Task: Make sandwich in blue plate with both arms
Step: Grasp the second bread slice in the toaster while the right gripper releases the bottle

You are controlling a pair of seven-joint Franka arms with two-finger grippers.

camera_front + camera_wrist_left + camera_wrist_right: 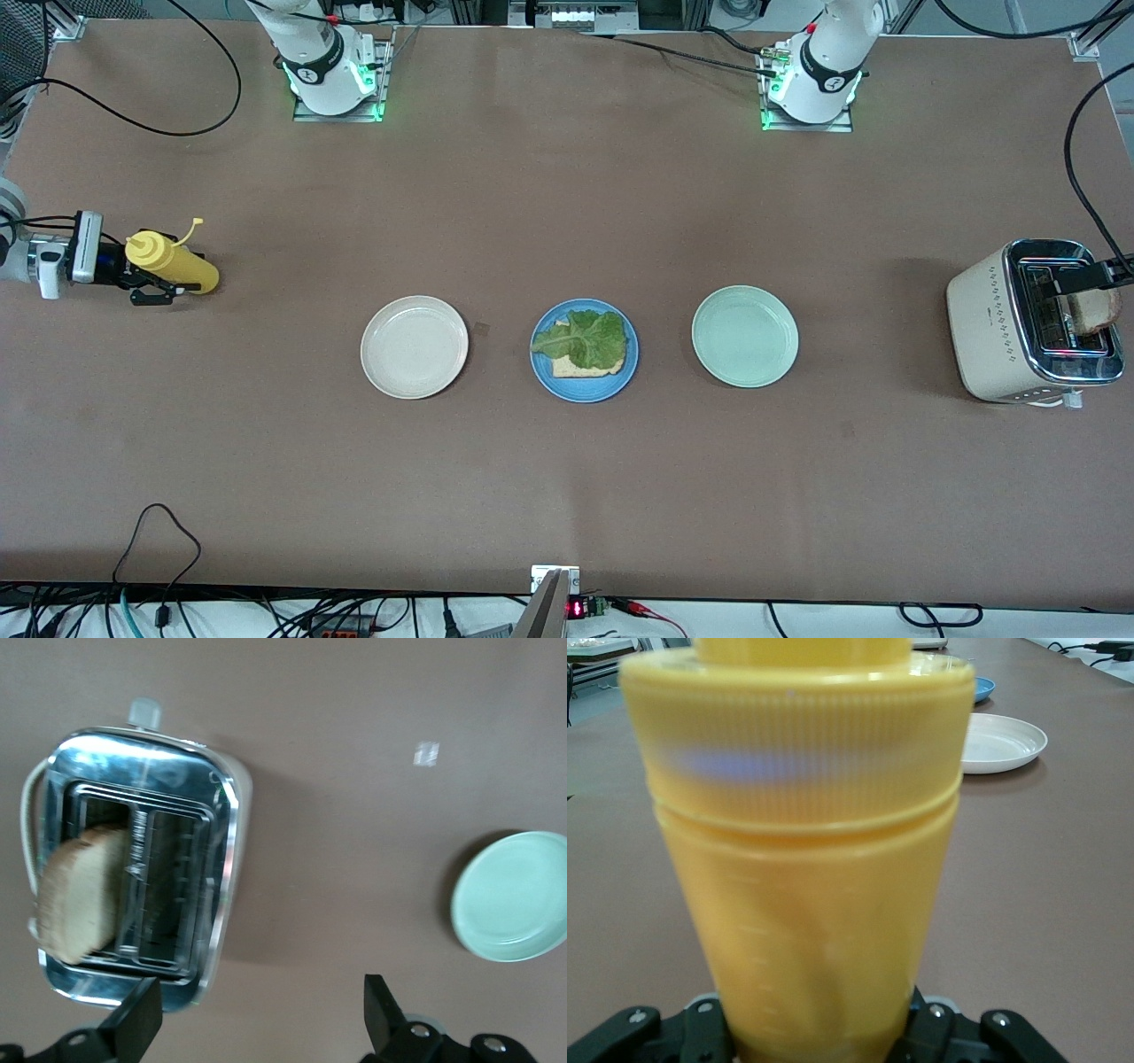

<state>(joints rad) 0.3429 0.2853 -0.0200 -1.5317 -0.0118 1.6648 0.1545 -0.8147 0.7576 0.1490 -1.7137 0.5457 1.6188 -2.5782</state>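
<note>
Brown table (pixel 567 487), right gripper (pixel 152 285) around yellow bottle (pixel 170 263) (left gripper (pixel 257 1010) agape)

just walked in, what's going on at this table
A sandwich is half built: the blue plate holds one bread slice with a lettuce leaf on it. The right gripper grips a yellow squeeze bottle at its end of the table. The left gripper is open over the toaster, where a bread slice sticks up.

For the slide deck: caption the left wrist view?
Open left gripper over toaster holding a bread slice.
</note>
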